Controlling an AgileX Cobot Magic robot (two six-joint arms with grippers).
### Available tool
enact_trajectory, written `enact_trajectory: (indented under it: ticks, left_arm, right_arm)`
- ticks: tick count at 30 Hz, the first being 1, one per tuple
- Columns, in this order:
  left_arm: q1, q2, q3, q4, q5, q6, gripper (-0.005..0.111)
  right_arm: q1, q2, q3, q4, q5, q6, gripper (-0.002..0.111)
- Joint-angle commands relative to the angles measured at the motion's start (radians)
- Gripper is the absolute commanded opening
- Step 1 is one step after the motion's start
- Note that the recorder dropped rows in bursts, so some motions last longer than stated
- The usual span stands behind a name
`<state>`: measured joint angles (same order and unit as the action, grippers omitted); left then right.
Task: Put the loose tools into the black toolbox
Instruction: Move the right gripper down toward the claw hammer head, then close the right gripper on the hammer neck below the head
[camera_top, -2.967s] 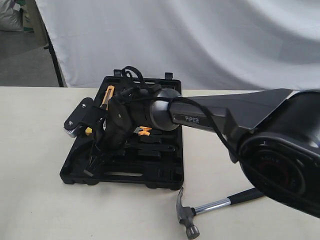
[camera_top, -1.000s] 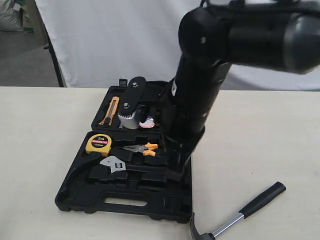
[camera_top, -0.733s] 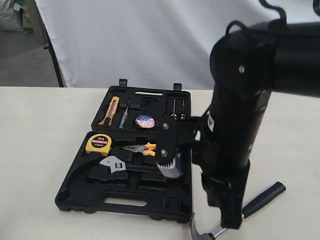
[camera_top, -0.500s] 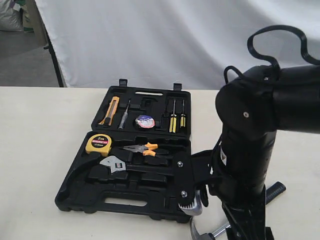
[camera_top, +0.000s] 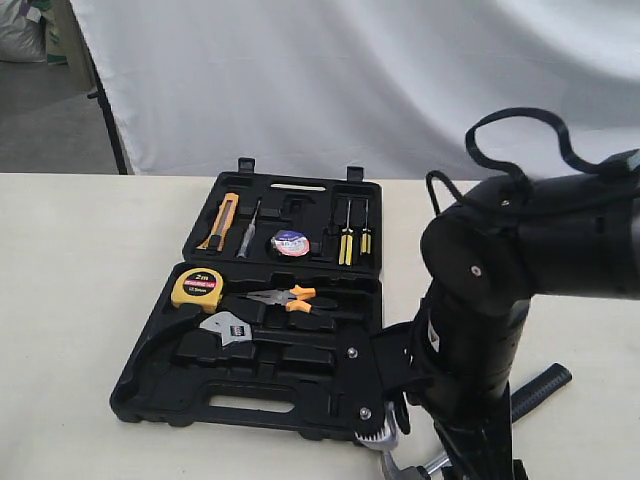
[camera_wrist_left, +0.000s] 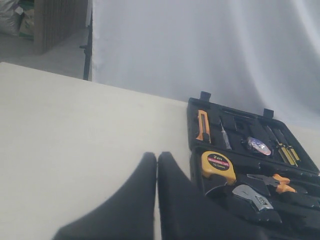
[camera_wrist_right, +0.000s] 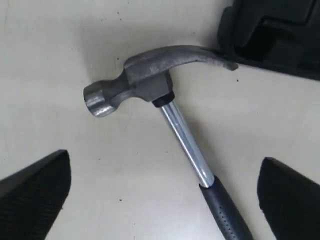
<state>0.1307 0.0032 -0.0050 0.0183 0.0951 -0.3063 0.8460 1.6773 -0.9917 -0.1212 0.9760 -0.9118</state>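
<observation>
The black toolbox (camera_top: 150, 385) lies open on the table, also seen in the left wrist view (camera_wrist_left: 192, 125). A claw hammer (camera_wrist_right: 150, 80) lies loose just off the box's front right corner (camera_wrist_right: 280, 35); its black grip (camera_top: 540, 385) points right. My right gripper (camera_wrist_right: 164, 180) hangs open above the hammer, one finger (camera_wrist_right: 35, 192) on each side of the steel shaft, nothing held. My left gripper (camera_wrist_left: 156, 157) is shut and empty, left of the box and outside the exterior view.
In the box's recesses sit a yellow tape measure (camera_top: 198, 288), orange-handled pliers (camera_top: 285, 297), an adjustable wrench (camera_top: 228, 328), a utility knife (camera_top: 218, 220), a tape roll (camera_top: 290, 243) and screwdrivers (camera_top: 352, 240). A white backdrop hangs behind the table.
My right arm has swung off the toolbox to the front right and now hangs over the hammer. The tools in the box now show. The hammer has shifted a little.
</observation>
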Motion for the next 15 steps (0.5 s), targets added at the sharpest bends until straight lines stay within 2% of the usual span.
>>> enact_trajectory:
  ticks: [1,7,9,11,15]
  left_arm:
    - [0.025,-0.003,-0.003,0.004,-0.007,-0.005,0.001]
    - [0.025,-0.003,-0.003,0.004,-0.007,-0.005,0.001]
    - [0.025,-0.003,-0.003,0.004,-0.007,-0.005,0.001]
    - [0.025,-0.003,-0.003,0.004,-0.007,-0.005,0.001]
    - [0.025,-0.003,-0.003,0.004,-0.007,-0.005,0.001]
  right_arm:
    - [-0.006,0.051,0.004,-0.013,-0.044,-0.009,0.094]
    - [-0.006,0.154,0.004,-0.011,-0.099,-0.009,0.093]
    - [-0.006,0.19,0.004,-0.011,-0.105,-0.009,0.087]
    - [-0.006,0.22,0.004,-0.011,-0.107,-0.009,0.073]
    - [-0.006,0.258,0.004,-0.013,-0.107,0.0,0.031]
